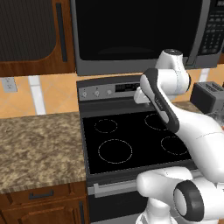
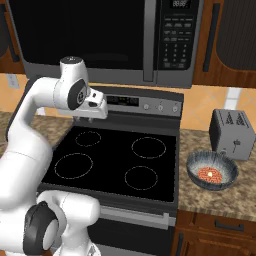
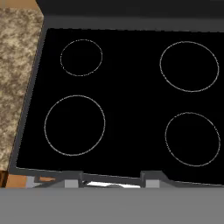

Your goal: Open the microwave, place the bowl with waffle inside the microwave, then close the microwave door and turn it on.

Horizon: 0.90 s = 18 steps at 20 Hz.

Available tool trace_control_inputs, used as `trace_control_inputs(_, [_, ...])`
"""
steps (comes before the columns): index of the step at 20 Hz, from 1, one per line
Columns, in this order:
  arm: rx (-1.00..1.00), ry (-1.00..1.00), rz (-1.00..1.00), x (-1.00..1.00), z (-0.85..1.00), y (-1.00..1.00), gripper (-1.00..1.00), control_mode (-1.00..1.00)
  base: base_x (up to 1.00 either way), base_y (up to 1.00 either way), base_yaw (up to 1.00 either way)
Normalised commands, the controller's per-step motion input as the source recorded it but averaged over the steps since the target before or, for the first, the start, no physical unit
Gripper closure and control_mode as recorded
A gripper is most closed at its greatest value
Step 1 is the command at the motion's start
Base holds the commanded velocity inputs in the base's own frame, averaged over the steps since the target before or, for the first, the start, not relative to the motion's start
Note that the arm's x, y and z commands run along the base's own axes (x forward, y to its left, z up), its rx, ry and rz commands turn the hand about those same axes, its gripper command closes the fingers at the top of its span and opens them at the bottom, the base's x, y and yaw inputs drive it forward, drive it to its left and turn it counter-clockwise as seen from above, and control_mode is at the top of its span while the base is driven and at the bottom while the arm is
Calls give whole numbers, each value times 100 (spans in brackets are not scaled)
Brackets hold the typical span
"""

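the gripper (image 3: 111, 183) is held partly apart, empty, above the stove (image 3: 127, 100) (microwave door (image 2: 80, 35) not yet opened).

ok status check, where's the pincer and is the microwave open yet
Pincer empty, hanging over the stove. Microwave door shut; bowl with waffle on the counter beside the toaster. Nothing blocks the door handle.

A black stove (image 2: 117, 160) sits between granite counters (image 1: 37, 146), grey toaster (image 2: 231, 132) at right.

Even, flat rendered light, soft shadows, slightly pixelated, no glare.
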Motion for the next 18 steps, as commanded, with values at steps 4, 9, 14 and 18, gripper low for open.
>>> trace_control_inputs(4, [0, -11, 0, -27, -1, 0, -100, -100, 0, 0, 0])
trace_control_inputs(9, [0, -41, 0, -75, 20, -7, -100, -100, 0, 0, 0])
trace_control_inputs(14, [0, -38, 0, -32, 44, -10, -100, -100, 0, 0, 0])
trace_control_inputs(18, [0, -23, 0, -9, 60, -11, -100, -100, 0, 0, 0])
